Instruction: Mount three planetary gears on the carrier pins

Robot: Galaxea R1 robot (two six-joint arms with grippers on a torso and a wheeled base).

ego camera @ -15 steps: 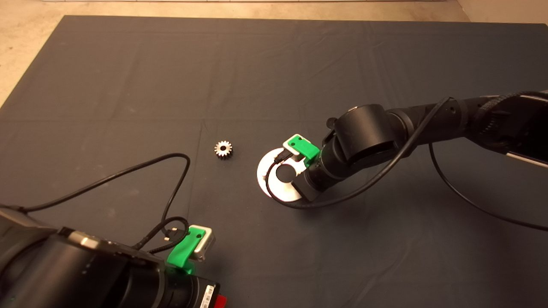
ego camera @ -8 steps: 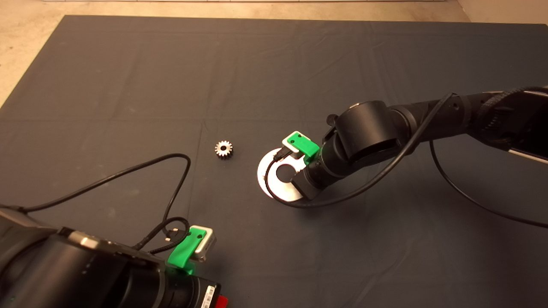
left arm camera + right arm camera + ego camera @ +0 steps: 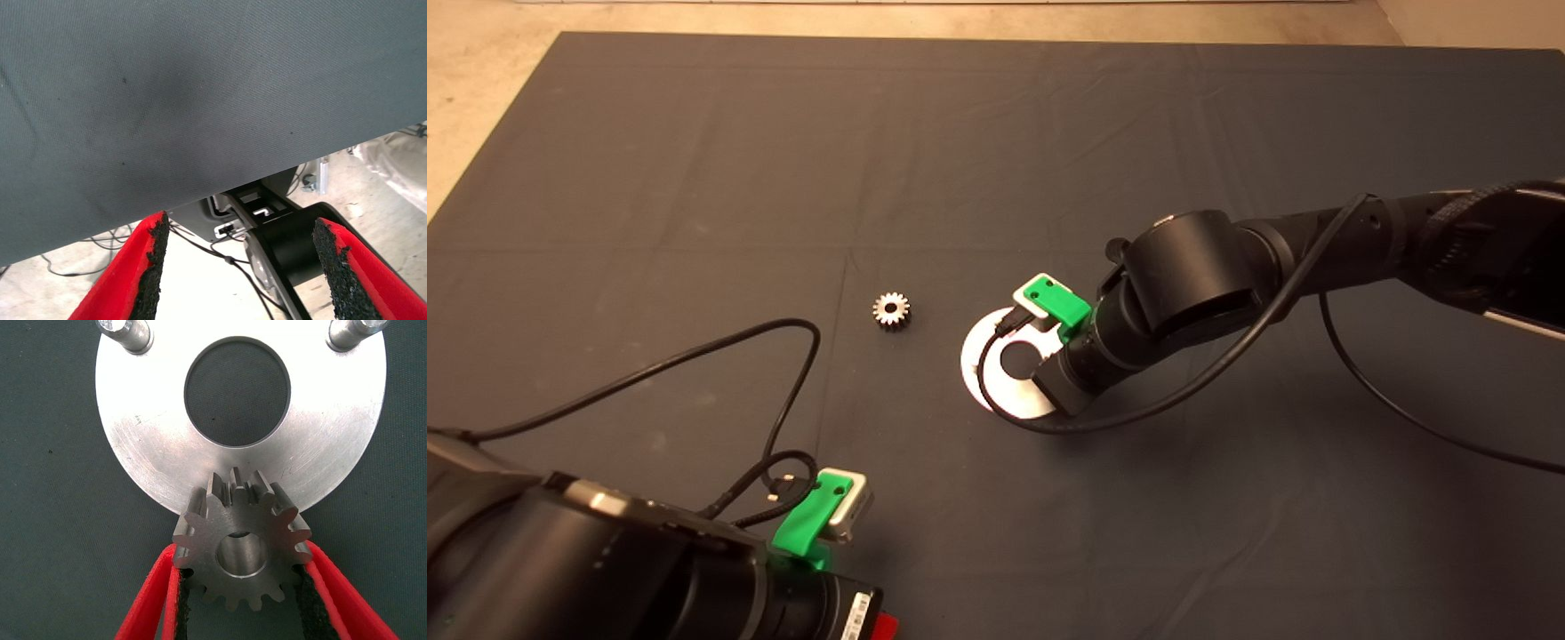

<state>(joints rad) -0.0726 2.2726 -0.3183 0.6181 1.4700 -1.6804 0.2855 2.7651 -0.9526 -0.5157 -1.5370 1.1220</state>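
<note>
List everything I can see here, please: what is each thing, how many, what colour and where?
mat: one, dark grey, covering the table.
disc: one, silvery white with a central hole, mid-mat under the right arm.
carrier pins: two visible, silvery, upright at the disc's rim, both bare.
planetary gears: two in view, dark steel with shiny faces; one lies loose on the mat beside the disc, one is held over the disc's edge.
cables: black, trailing across the mat.
right gripper: green with red fingers, shut on the held gear.
left gripper: same colours, open, parked at the mat's lower left edge.
</note>
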